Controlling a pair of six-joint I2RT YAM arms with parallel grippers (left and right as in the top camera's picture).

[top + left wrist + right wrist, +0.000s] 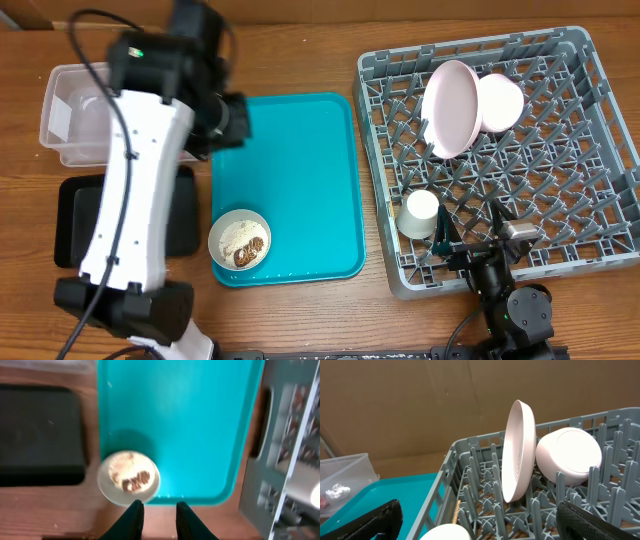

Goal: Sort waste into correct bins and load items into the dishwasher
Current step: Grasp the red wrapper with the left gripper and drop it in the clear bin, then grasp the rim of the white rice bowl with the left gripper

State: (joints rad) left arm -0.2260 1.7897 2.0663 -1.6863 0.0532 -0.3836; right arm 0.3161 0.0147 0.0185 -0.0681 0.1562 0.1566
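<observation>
Only right wrist: tissue (337,491) in tub (357,472).

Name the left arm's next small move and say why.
Probably lower the part-open left tool onto the cream bowl rim: it holds scraps on the teal tray, while plate, pink bowl and cup already sit in the rack.

three views over one table (300,60)
overhead looks straight down on everything; left wrist looks down from high above the teal tray (190,420) and cream bowl (129,477), both shared with overhead; right wrist sits low and close, facing level across the dish rack (470,460) toward the plate (519,450).
</observation>
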